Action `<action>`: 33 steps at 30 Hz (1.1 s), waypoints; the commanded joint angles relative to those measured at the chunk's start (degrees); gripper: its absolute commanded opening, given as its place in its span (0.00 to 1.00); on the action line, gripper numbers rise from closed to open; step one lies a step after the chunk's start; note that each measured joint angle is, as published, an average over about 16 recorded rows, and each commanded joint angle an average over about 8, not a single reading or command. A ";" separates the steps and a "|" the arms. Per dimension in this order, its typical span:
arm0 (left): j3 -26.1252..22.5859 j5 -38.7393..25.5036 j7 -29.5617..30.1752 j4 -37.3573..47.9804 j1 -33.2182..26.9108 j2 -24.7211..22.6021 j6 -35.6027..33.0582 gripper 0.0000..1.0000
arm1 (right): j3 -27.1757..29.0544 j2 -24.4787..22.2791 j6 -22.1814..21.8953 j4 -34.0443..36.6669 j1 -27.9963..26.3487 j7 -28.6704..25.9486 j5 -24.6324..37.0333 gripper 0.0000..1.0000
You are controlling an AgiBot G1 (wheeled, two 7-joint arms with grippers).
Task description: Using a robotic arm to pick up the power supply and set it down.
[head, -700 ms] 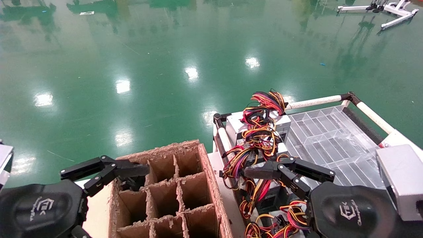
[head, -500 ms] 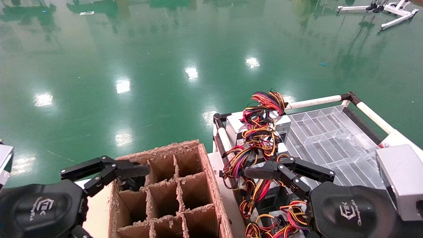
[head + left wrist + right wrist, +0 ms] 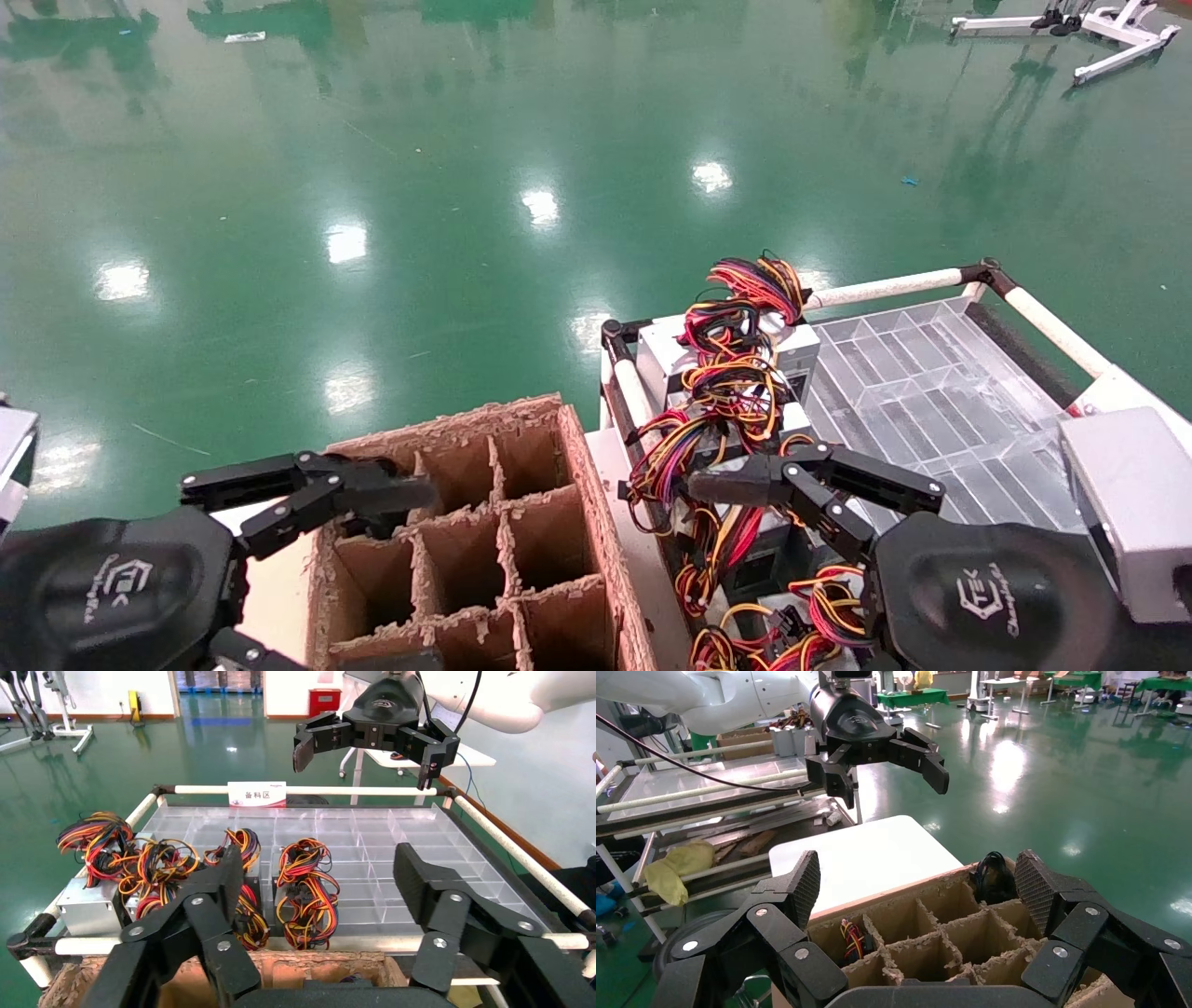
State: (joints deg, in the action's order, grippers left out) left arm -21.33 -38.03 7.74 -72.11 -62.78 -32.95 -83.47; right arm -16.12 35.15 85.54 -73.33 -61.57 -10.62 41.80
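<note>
- Right gripper: hovering high, well clear of the power supply row, jaws spread wide, empty; nearer arm.
- Left gripper: starting to close over cardboard box, fingers wide apart.

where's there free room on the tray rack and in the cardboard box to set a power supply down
The clear tray is bare between the wire bundles and the white rail. Its side nearest the cardboard box is crowded with power supplies. Most box cells look empty in the right wrist view; a far corner cell and one other hold wires.
</note>
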 commanded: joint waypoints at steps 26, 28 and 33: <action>-0.01 0.01 -0.01 0.01 -0.01 0.00 0.00 0.00 | -12.38 8.43 -2.17 -0.77 -6.32 -0.47 24.11 1.00; -0.01 0.01 -0.01 0.01 -0.01 0.00 0.00 0.00 | -13.28 9.29 -2.19 -1.12 -7.64 -0.05 26.42 0.84; -0.01 0.01 -0.01 0.01 -0.01 0.00 0.00 0.00 | -15.35 11.55 -2.28 -1.60 -10.64 2.01 31.94 0.22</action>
State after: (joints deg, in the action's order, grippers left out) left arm -21.34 -38.02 7.73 -72.10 -62.79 -32.95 -83.48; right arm -31.30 46.67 83.56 -74.45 -71.95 -8.49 72.92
